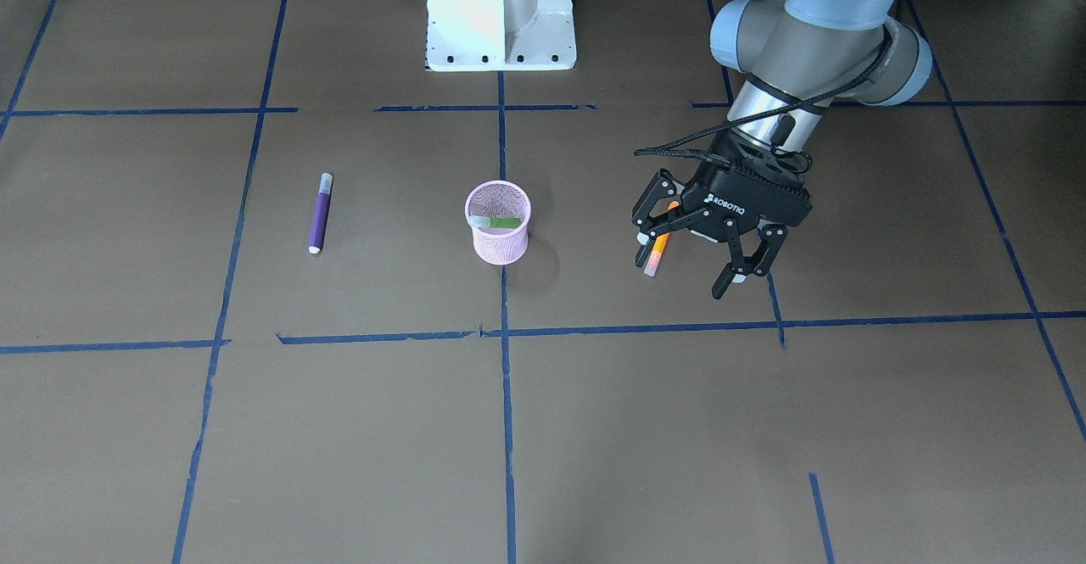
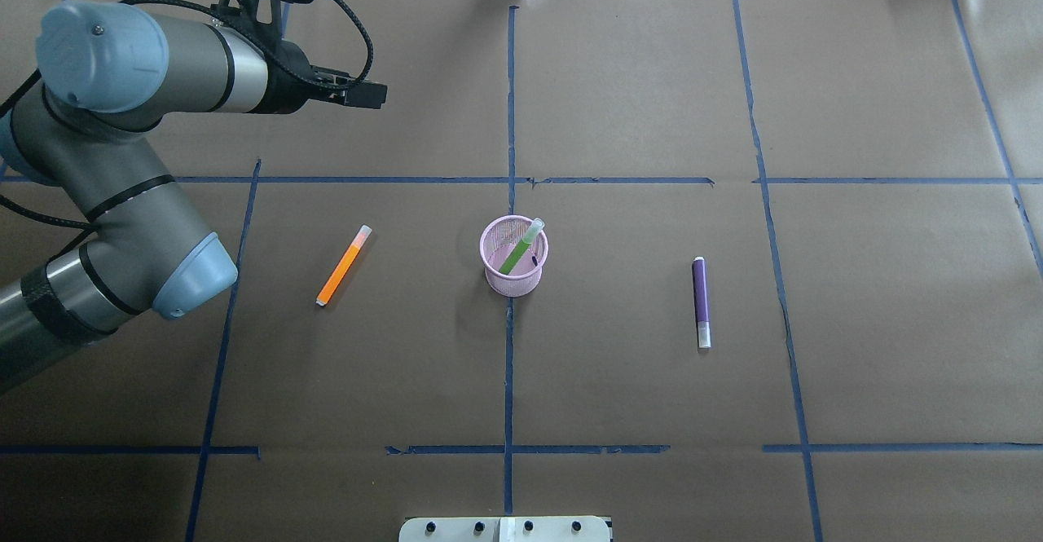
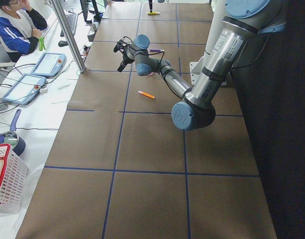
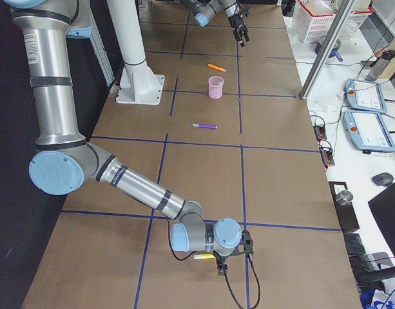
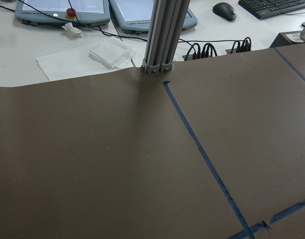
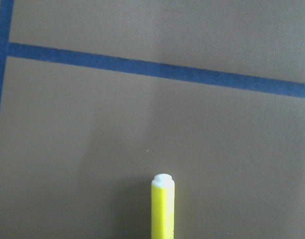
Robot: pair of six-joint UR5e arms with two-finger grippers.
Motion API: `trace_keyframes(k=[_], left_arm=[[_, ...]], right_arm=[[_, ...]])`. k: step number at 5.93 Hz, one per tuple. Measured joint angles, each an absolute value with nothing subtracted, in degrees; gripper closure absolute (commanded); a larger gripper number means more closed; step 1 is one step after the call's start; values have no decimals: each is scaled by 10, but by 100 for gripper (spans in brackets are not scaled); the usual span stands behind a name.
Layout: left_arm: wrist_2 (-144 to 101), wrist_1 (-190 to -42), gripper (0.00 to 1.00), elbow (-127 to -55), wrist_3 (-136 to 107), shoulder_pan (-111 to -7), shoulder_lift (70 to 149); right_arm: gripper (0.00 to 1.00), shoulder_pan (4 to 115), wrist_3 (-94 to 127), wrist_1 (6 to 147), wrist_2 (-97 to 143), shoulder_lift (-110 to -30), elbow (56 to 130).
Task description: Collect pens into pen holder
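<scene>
The pink mesh pen holder (image 1: pixel 499 242) (image 2: pixel 512 278) stands at the table's middle with the green pen (image 1: pixel 502 222) (image 2: pixel 518 252) leaning inside it. The orange pen (image 2: pixel 343 266) (image 1: pixel 656 256) lies flat on the robot's left of the cup. The purple pen (image 2: pixel 701 301) (image 1: pixel 320 212) lies flat on its right. My left gripper (image 1: pixel 684 268) is open and empty, raised above the table beyond the orange pen. My right gripper (image 4: pixel 218 259) is low at the table's far right end. A yellow pen (image 6: pixel 162 208) juts out under its camera. I cannot tell whether it is shut.
The white robot base (image 1: pixel 501 17) stands at the robot's edge. An aluminium post (image 5: pixel 164 35) and operators' tablets (image 5: pixel 62 10) stand past the far edge. A white basket (image 3: pixel 5 184) sits beside the table's left end. Blue tape lines (image 2: pixel 509 118) cross the brown paper.
</scene>
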State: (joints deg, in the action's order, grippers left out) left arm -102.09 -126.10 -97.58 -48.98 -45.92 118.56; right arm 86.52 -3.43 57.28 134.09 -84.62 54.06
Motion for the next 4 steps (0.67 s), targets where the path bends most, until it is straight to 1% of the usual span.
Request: trace_keyframes(k=[1, 2, 4], left_arm=[[-1021, -1261, 0, -976, -490, -459, 1186], [-1021, -1262, 0, -976, -490, -459, 1186], [-1021, -1263, 0, -974, -489, -459, 1186]], right_arm=[[0, 864, -35, 573, 1341, -845, 532], [4, 862, -34, 573, 1341, -844, 529], [16, 855, -34, 573, 1340, -839, 522]])
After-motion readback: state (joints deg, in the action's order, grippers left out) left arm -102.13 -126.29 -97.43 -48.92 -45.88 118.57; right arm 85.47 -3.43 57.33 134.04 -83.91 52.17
